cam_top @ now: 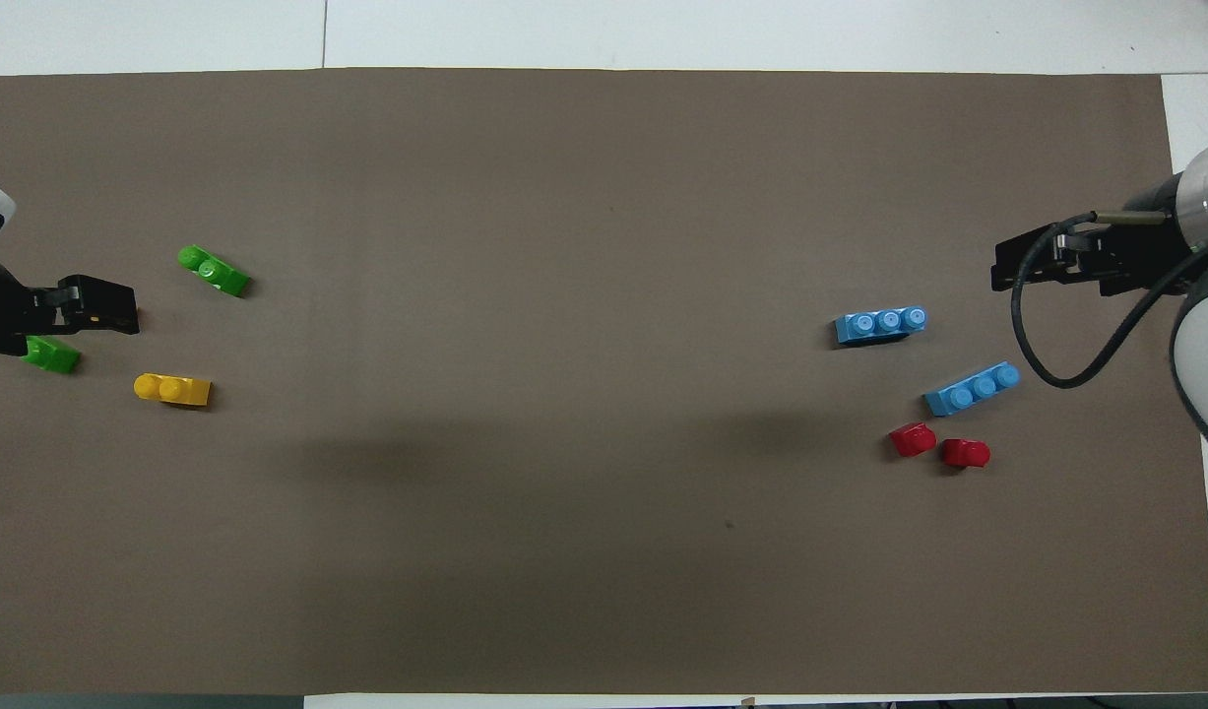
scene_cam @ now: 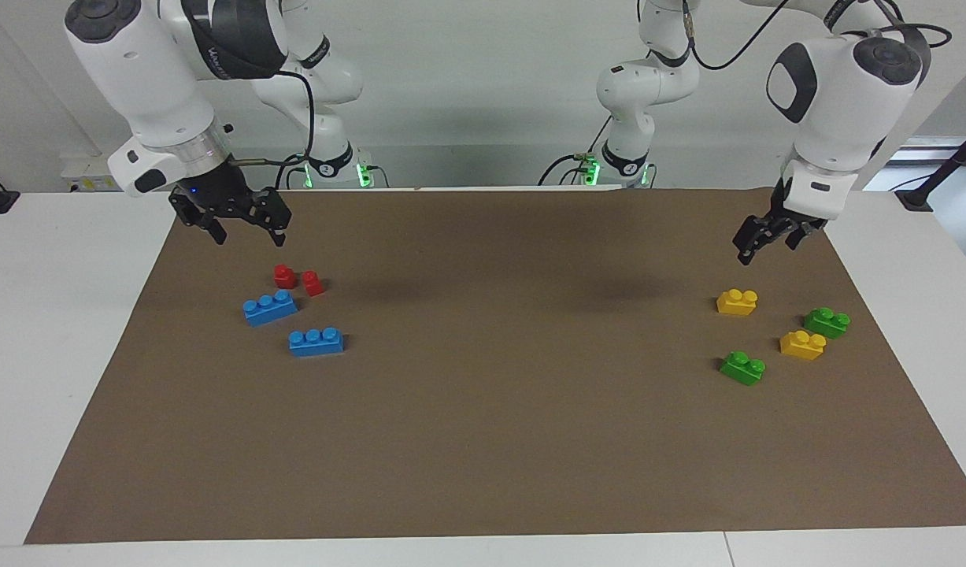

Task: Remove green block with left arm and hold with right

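**Grippers both raised over the mat, neither holding a block**

You had the brown mat (scene_cam: 483, 441) covering most of the table. The right gripper (scene_cam: 246, 233) hung over the mat at the right arm's end, where the 2 red blocks (scene_cam: 298, 279) lay, its fingers spread wide and empty. The left gripper (scene_cam: 766, 246) hung over the left arm's end, above the nearer yellow block (scene_cam: 737, 302) and touching nothing; it was fully open.

2 blue blocks (scene_cam: 316, 342) lay just beside the red pair, farther from the robots. The nearer green block (scene_cam: 827, 322) sat just beside the farther yellow block (scene_cam: 802, 345). The farther green block (scene_cam: 742, 368) lay apart from them, more toward the table's middle. All rested on the mat.
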Controlling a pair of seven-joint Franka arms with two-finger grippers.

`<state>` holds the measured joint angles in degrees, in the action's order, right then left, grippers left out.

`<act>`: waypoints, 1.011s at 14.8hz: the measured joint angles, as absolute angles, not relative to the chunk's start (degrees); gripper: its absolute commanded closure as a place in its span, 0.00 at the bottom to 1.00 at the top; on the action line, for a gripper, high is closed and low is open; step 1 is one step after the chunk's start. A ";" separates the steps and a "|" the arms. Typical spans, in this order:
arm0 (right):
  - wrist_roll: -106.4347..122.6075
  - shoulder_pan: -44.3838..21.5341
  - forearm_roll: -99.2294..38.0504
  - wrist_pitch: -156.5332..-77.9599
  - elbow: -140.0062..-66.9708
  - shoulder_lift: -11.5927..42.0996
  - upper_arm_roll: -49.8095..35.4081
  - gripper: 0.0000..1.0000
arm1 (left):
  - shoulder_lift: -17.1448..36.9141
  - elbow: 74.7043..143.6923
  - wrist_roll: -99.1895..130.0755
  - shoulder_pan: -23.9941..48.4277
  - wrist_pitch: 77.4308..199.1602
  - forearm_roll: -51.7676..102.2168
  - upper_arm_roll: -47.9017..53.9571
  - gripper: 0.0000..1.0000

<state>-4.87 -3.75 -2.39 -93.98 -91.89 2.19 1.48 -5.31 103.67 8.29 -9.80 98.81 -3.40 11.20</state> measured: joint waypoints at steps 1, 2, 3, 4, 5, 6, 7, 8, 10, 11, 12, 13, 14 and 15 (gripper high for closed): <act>-4.47 -3.68 -2.39 -93.99 -91.79 2.19 1.51 0.00 | -5.77 103.67 7.25 -9.71 97.82 -3.23 11.27 0.00; -4.23 -3.53 -2.39 -93.95 -91.64 2.18 1.53 0.00 | -6.18 103.67 6.43 -9.59 96.87 -3.01 11.29 0.00; -4.07 -3.37 -2.39 -93.66 -91.57 2.11 1.57 0.00 | -6.50 103.67 6.00 -9.51 96.29 -2.53 11.29 0.00; -3.87 -3.32 -2.39 -92.94 -91.53 1.96 1.66 0.00 | -6.77 103.67 5.78 -9.49 95.90 -1.71 11.28 0.00; -3.40 -3.32 -2.39 -92.23 -91.50 1.76 1.77 0.00 | -7.01 103.66 5.69 -9.49 95.78 -0.58 11.24 0.00; -2.46 -3.32 -2.36 -92.00 -91.50 1.61 1.87 0.00 | -7.21 103.61 5.66 -9.49 95.72 0.50 11.13 0.00; -1.76 -3.32 -2.03 -91.99 -91.50 1.53 1.97 0.00 | -7.38 103.47 5.62 -9.49 95.56 1.40 11.00 0.00; -1.57 -3.31 -1.09 -91.94 -91.50 1.52 2.00 0.00 | -7.48 103.29 5.59 -9.49 95.27 1.85 10.91 0.00; -1.53 -3.31 -0.37 -91.56 -91.50 1.52 2.00 0.00 | -7.52 103.02 5.58 -9.49 94.74 2.06 10.87 0.00; -1.53 -3.31 -0.35 -91.48 -91.50 1.52 2.00 0.00 | -7.52 103.01 5.58 -9.49 94.69 2.10 10.87 0.00; -1.53 -3.31 -0.34 -91.45 -91.50 1.52 2.00 0.00 | -7.52 103.01 5.58 -9.49 94.64 2.12 10.87 0.00; -1.52 -3.32 -0.34 -91.45 -91.50 1.52 2.00 0.00 | -7.52 103.01 5.57 -9.49 94.56 2.14 10.87 0.00; -1.52 -3.32 -0.34 -91.45 -91.50 1.52 2.00 0.00 | -7.52 103.01 5.55 -9.49 94.47 2.15 10.87 0.00; -1.52 -3.31 -0.34 -91.45 -91.50 1.52 2.00 0.00 | -7.52 103.01 5.51 -9.49 94.40 2.16 10.87 0.00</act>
<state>-1.52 -3.31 -0.34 -91.45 -91.50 1.52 2.00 -7.52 103.01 5.51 -9.49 94.40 2.16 10.87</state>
